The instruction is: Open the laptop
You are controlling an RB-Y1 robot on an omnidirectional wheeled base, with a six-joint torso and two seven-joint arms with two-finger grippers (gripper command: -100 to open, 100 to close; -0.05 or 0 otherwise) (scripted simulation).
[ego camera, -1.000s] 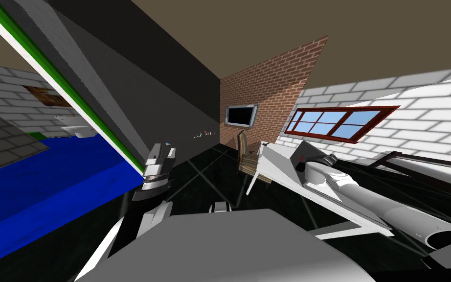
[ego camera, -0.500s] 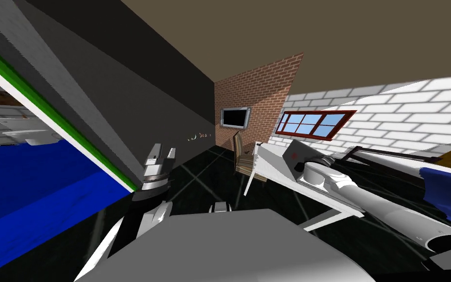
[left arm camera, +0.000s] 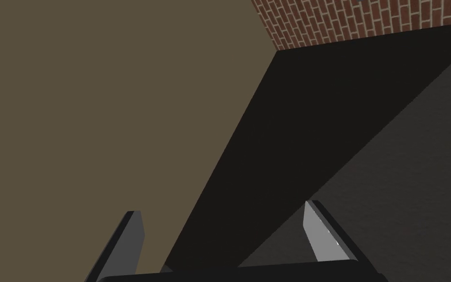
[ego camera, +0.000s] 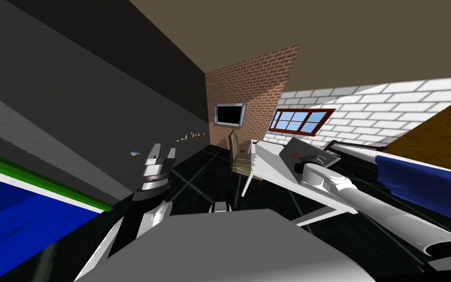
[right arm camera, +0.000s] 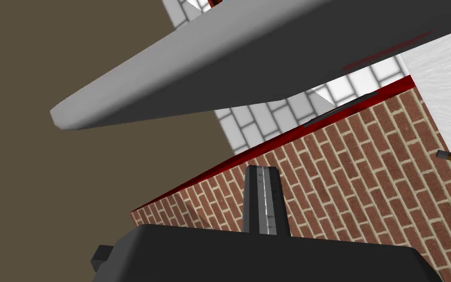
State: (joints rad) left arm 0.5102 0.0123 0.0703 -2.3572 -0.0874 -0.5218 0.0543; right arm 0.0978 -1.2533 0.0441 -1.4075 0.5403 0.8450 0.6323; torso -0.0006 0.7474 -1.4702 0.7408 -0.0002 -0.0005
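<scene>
laptop (ego camera: pixel 292 148): one, centre-right on white table (ego camera: pixel 268 165), red mark unreadable | chair (ego camera: pixel 241 161): one | left gripper (left arm camera: pixel 222 208): spread | right gripper (right arm camera: pixel 262 171): blades pressed together

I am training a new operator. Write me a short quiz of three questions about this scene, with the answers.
1. True or false: the left gripper has its fingers open.
2. The laptop stands on: A) a white desk; B) a sofa; C) a kitchen counter.
3. Fill in the blank: the frame of the window is ____ in colour.
Key: 1 true; 2 A; 3 red.
</scene>
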